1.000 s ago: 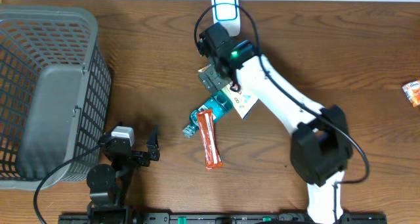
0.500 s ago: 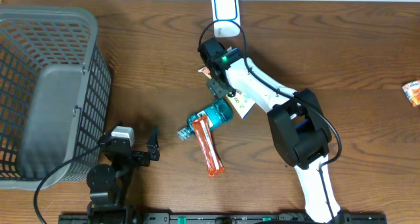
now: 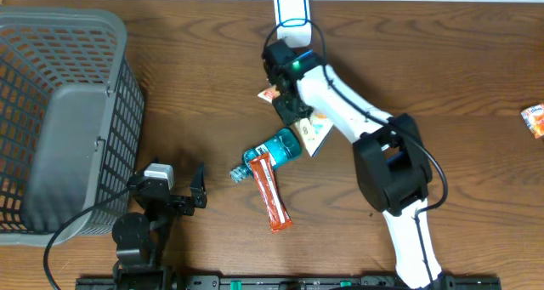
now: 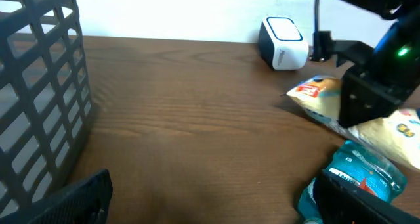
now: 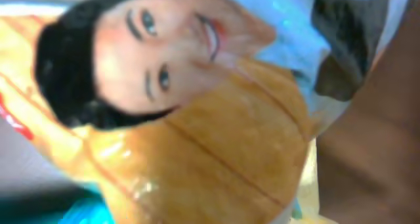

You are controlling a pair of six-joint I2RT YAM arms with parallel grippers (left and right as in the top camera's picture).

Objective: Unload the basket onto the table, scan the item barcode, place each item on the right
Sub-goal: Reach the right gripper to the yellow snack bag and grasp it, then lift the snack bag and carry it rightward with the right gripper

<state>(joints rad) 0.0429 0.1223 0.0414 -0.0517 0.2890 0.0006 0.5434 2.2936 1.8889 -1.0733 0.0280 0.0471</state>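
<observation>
My right gripper is clenched on the flat yellow snack packet; the white blue-ringed scanner lies just beyond it.

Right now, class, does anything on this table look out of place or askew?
Yes. A small orange packet lies alone at the far right edge, away from the other items. Mid-table, a red sachet lies slanted, its end overlapping a teal bottle.

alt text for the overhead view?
The right pincer is shut on a yellow snack packet near the white scanner, with a blue bottle and an orange stick pack lying nearby. The left pincer sits open beside a grey basket.
</observation>
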